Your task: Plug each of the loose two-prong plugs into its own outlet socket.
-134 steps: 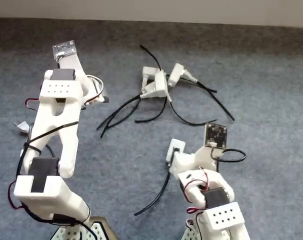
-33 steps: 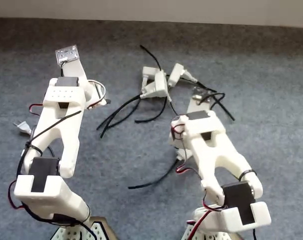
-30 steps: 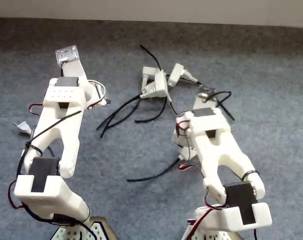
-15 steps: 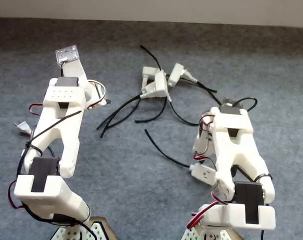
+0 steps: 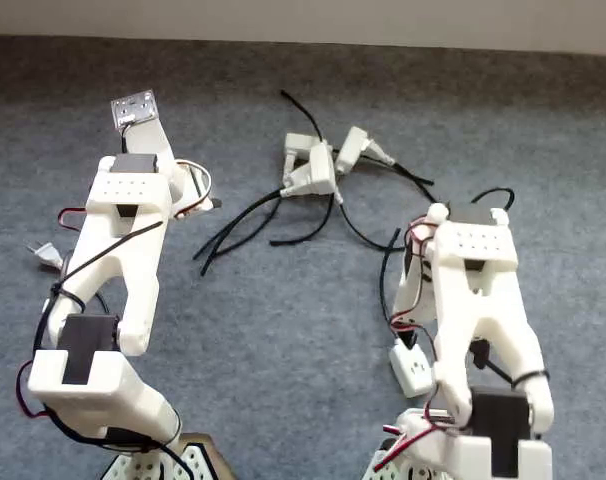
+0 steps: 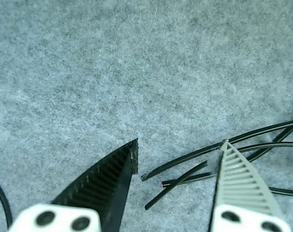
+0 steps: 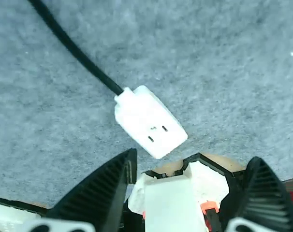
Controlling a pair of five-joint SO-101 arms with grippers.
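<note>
1. The right gripper (image 7: 193, 157) is seen spread wide, with nothing gripped.
2. The outlet socket (image 7: 150, 129) is laid flat on the grey carpet (image 5: 283, 330) beside the right arm's base. Its slots are turned up, and its long axis is lined up with its black cord (image 7: 74, 53).
3. The left gripper (image 6: 181, 142) is also seen spread wide, above loose black cable ends (image 6: 185, 171).

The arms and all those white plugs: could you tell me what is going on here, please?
Two arms have plugs and sockets to pair on a grey mat. The right end effector is open above a white outlet socket on a black cable, lying ungripped near that arm's base. The left end effector, also open, hangs over loose black cable ends. A tangle of white plugs and sockets lies farther back, and one small plug lies apart beside the left arm.
</note>
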